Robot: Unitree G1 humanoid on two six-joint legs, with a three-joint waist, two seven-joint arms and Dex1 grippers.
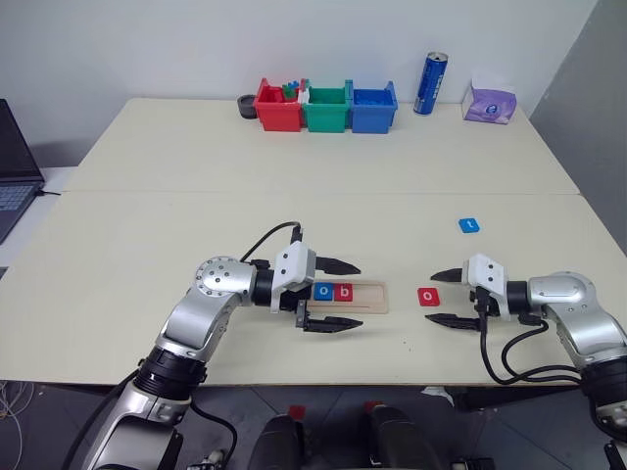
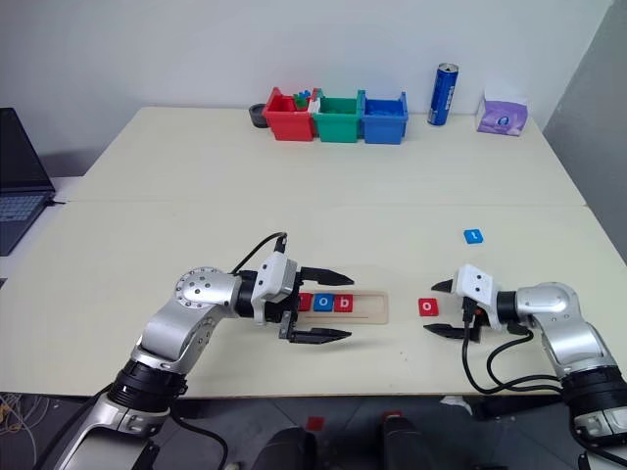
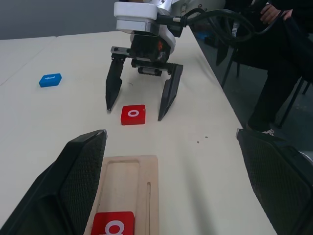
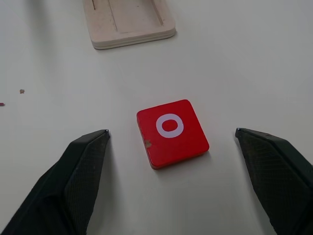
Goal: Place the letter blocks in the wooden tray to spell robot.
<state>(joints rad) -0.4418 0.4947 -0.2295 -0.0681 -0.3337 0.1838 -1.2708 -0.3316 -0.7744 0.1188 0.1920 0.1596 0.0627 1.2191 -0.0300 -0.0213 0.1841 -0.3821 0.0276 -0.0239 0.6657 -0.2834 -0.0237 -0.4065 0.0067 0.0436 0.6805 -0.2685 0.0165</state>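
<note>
— So, where's the red "o" tile (image 4: 171, 131)?

— Flat on the table, apparently untouched, between my right gripper (image 1: 448, 297)'s wide jaws, near the wooden tray (image 1: 372, 296)'s empty end. I'd centre before closing. Left gripper (image 1: 333, 295) wide, empty, straddling the tray.

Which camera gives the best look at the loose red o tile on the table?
The right wrist view: the red o tile lies large and flat between the open right claw fingers, untouched, its letter clear. The left wrist view shows it smaller, farther off. Both head views show it tiny, right of the wooden tray.
</note>
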